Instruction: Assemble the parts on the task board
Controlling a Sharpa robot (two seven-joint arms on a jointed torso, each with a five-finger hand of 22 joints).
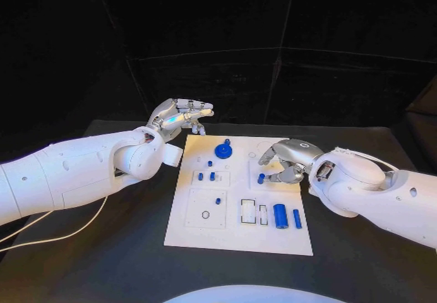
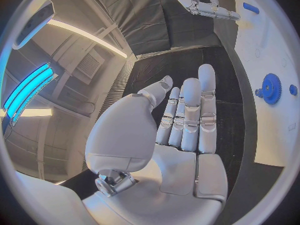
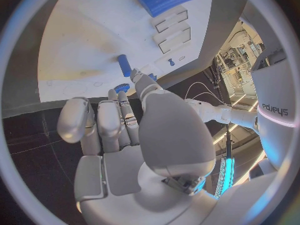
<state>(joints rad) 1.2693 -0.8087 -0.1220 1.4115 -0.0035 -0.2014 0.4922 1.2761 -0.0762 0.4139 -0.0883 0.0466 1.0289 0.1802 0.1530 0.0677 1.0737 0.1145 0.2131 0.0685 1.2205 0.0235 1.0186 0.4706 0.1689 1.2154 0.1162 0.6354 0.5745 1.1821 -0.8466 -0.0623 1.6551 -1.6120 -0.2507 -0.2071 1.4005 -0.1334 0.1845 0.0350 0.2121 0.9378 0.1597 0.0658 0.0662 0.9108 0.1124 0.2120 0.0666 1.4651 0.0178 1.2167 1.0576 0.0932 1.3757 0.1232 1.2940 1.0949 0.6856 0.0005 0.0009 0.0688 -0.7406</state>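
Right hand [image 1: 284, 165] down on the task board [image 1: 239, 235], fingers curled in around a small blue peg [image 1: 261, 178]; left hand [image 1: 182, 116] held off the board's far left corner, fingers apart and holding nothing.

My guess is that the step in hand is seating that peg in the board's middle right area; next it needs the peg kept upright over its hole and pressed straight down. The head view lays out the other pieces: the blue gear [image 1: 223, 151] near the far edge, and a thick blue cylinder [image 1: 280, 216] beside a thin blue bar [image 1: 297, 218] toward the near right. The right wrist view adds blue showing at the fingertips [image 3: 139, 77], though whether they truly clamp the peg I cannot tell. The left wrist view confirms a flat, bare palm.
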